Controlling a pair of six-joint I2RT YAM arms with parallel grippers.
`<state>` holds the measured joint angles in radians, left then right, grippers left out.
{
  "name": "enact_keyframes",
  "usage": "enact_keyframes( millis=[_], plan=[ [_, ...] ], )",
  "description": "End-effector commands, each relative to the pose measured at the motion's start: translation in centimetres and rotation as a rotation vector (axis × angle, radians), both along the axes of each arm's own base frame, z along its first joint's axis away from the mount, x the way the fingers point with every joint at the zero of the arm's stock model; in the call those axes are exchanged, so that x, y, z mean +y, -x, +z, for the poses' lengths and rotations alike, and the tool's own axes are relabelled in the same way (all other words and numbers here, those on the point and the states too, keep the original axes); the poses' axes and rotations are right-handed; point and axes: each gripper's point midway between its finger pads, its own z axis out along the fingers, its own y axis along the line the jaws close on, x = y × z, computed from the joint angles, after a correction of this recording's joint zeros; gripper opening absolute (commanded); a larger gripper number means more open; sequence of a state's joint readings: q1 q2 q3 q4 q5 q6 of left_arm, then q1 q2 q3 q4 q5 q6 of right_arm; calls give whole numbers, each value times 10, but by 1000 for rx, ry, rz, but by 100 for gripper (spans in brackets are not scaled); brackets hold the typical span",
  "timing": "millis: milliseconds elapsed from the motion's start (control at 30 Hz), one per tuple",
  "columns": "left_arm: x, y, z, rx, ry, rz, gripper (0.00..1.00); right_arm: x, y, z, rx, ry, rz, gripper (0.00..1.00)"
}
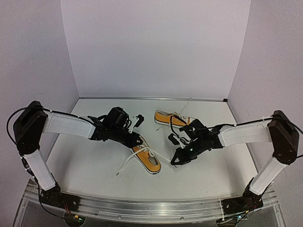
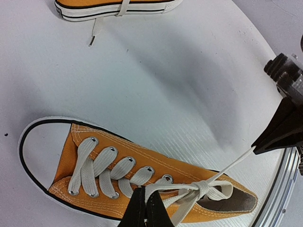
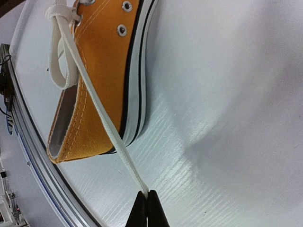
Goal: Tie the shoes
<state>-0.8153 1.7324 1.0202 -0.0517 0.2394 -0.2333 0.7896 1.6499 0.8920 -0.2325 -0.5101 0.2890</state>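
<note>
The near shoe (image 1: 149, 160), an orange-yellow sneaker with white laces, lies on the white table between both arms. In the left wrist view, its laces meet in a knot (image 2: 204, 187) over the tongue. My left gripper (image 2: 145, 190) is shut on a lace loop beside that knot. A taut lace strand (image 3: 105, 124) runs from the knot out past the heel to my right gripper (image 3: 147, 193), which is shut on it. The right gripper's fingers (image 2: 280, 133) show at that view's right edge. The second shoe (image 1: 169, 118) lies farther back, its laces loose.
A metal rail (image 1: 151, 206) runs along the table's near edge, close to the near shoe's heel (image 3: 71, 142). One loose lace end (image 1: 122, 169) trails left of the near shoe. White walls enclose the table on three sides.
</note>
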Motion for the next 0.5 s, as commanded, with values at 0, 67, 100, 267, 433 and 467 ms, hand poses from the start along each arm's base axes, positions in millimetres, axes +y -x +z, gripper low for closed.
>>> enact_keyframes(
  millis=[0, 67, 100, 267, 433, 467],
  plan=[
    [2, -10, 26, -67, 46, 26, 0, -9, -12, 14, -49, -11, -39, 0],
    [2, -10, 26, -66, 47, 25, 0, -11, -15, 14, -52, -9, -49, 0],
    [3, -10, 27, -67, 47, 25, 0, -12, -17, 14, -53, -8, -53, 0],
    [1, -8, 28, -64, 55, 12, 1, -2, -24, 25, -60, -41, -46, 20],
    [-3, -5, 26, -48, 65, -11, 7, 16, -33, 62, -100, -134, -30, 32],
    [-3, -5, 25, -48, 66, -12, 7, 19, -34, 68, -106, -150, -26, 32]
  ],
)
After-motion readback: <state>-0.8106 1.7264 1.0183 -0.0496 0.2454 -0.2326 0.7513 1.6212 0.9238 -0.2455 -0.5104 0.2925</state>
